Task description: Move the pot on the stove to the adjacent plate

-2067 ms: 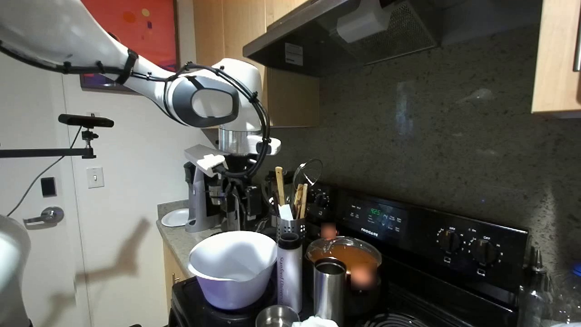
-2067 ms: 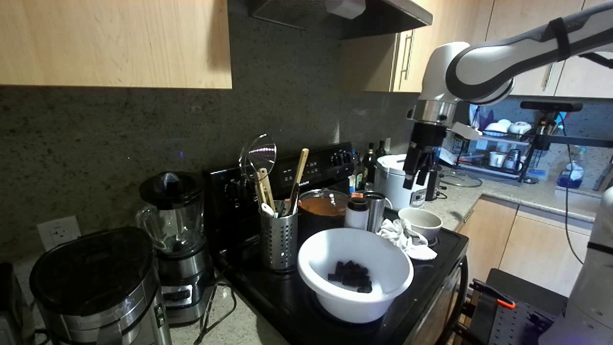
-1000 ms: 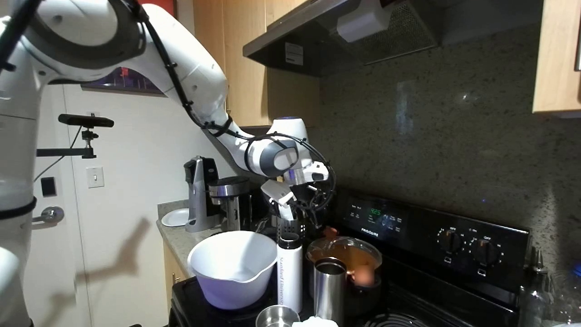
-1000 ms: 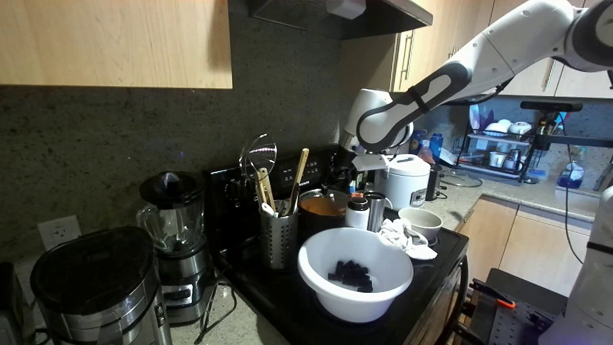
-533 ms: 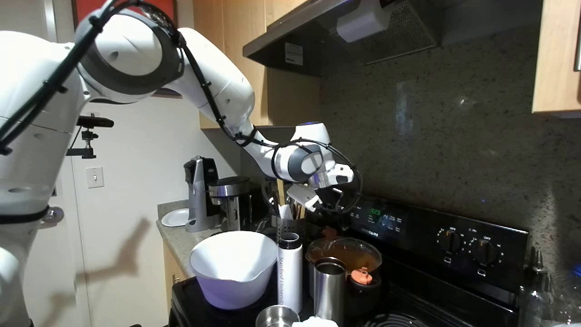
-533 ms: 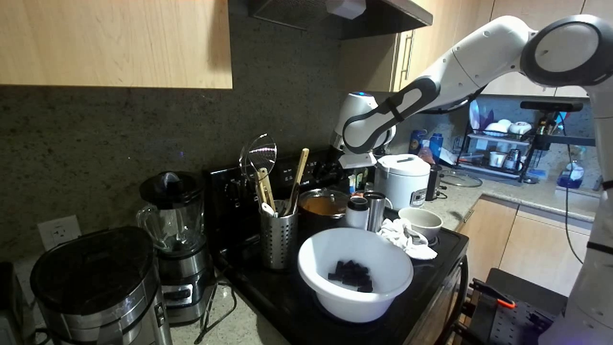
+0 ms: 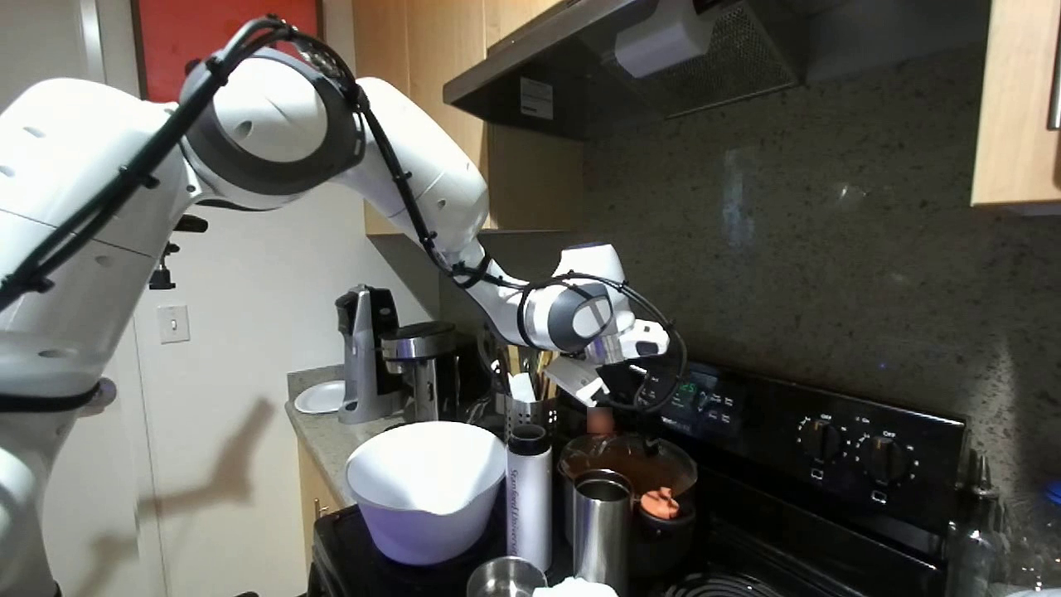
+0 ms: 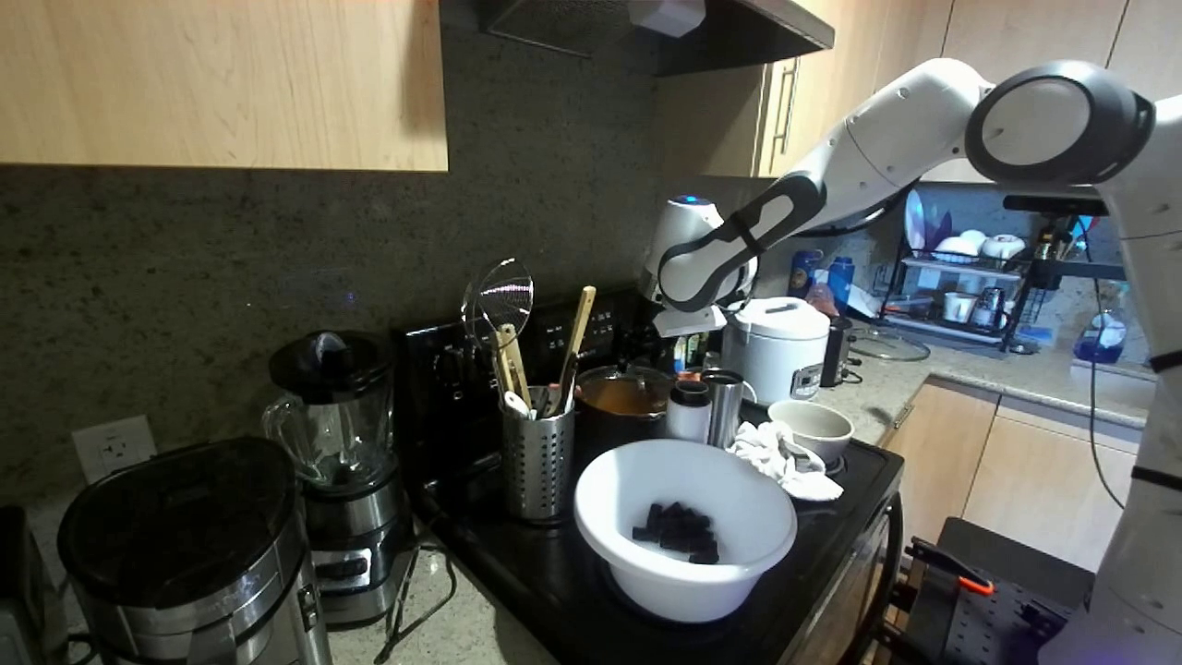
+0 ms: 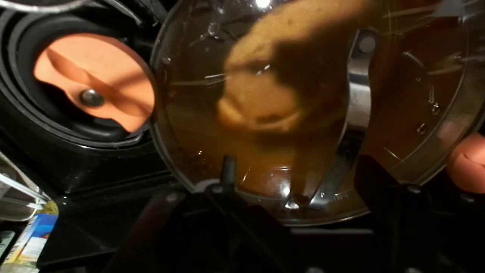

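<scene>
The pot (image 7: 630, 464) stands on the black stove (image 7: 763, 414) under a clear glass lid, with orange-brown contents; it also shows in an exterior view (image 8: 626, 397). In the wrist view the lid's curved steel handle (image 9: 359, 94) crosses it. My gripper (image 9: 297, 163) is over the lid's edge. Its fingers (image 9: 228, 170) stand wide apart, with the handle's lower end seen between them. Whether they touch the lid, I cannot tell. The gripper shows dark against the black stove in both exterior views. A white plate (image 7: 320, 397) lies on the counter. A coil burner (image 7: 719, 585) shows on the stove.
A steel mug (image 7: 603, 531), white bottle (image 7: 529, 497) and big white bowl (image 7: 427, 489) crowd the pot. A utensil holder (image 8: 538, 462) is beside it. An orange-topped black object (image 9: 94, 76) sits close to the lid. The range hood (image 7: 630, 66) overhangs the stove.
The arm has swung across from farther off and lowered, bringing the gripper over the pot. In the last half second it sank a little more. The pot and other objects have not moved.
</scene>
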